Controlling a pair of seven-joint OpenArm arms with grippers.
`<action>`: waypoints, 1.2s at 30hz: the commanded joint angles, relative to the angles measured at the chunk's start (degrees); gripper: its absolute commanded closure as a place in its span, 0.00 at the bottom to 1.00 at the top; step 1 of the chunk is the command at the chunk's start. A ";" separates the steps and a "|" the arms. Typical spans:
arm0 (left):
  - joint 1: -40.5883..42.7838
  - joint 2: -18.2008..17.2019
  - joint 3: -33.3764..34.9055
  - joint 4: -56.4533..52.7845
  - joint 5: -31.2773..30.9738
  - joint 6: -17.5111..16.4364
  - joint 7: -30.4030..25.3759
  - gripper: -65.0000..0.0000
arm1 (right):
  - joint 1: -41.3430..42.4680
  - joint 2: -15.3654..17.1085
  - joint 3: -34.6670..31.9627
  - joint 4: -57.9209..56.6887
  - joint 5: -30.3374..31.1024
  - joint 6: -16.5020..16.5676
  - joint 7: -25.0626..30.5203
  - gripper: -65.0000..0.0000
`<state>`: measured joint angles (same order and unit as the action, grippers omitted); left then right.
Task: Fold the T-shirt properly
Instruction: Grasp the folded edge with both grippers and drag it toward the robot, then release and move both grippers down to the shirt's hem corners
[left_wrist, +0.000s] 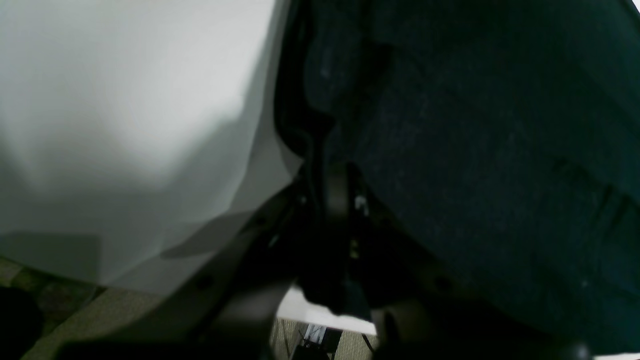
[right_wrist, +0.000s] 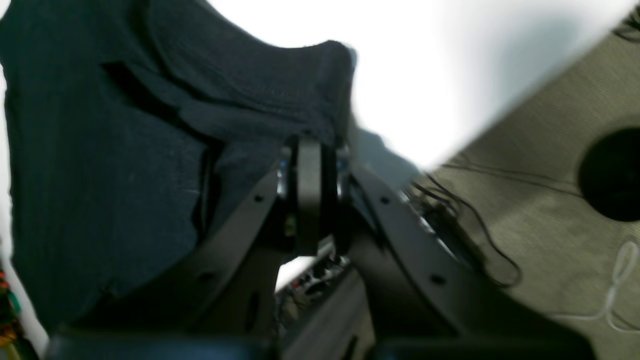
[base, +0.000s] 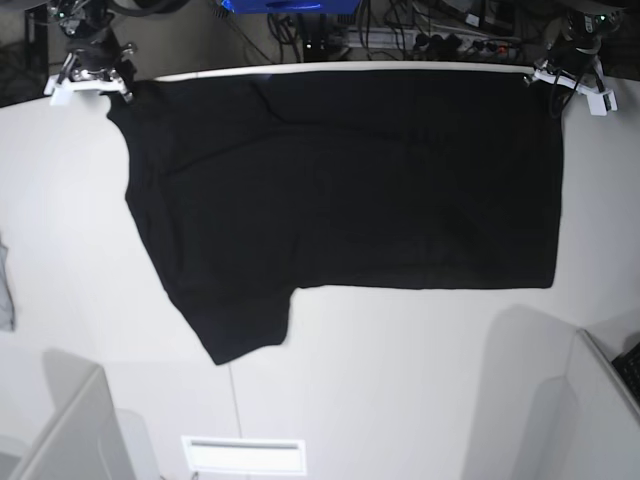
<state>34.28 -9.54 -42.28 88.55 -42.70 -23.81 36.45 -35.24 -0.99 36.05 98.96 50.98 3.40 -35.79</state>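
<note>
Base view | T-shirt (base: 380, 180) plain black, no readable writing | left gripper (left_wrist: 320, 170), right gripper (right_wrist: 310, 145) each clamping T-shirt

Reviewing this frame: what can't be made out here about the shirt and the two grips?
- T-shirt print side: base view shows only plain black.
- Left gripper: left wrist view is dark and blurred; the pinched cloth edge is indistinct.
- Right gripper: right wrist view is blurred; which shirt part is held is unclear.
- Grey cloth: cut off by the base view's edge.
</note>
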 joint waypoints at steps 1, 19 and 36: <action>0.93 -0.35 -0.05 0.28 1.51 1.00 1.93 1.00 | -0.23 0.42 0.39 1.48 0.58 -0.01 0.93 1.00; 0.84 -0.44 -0.57 0.37 1.33 1.00 2.02 0.53 | -0.05 3.06 0.39 1.75 0.67 -0.01 0.93 0.64; -3.38 -1.76 -13.76 11.27 1.60 1.26 2.10 0.12 | 5.75 9.57 5.13 1.57 0.58 -0.01 0.93 0.51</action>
<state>30.59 -10.02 -55.46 98.98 -40.51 -22.52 39.81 -29.36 7.90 40.77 99.66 50.83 2.96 -36.03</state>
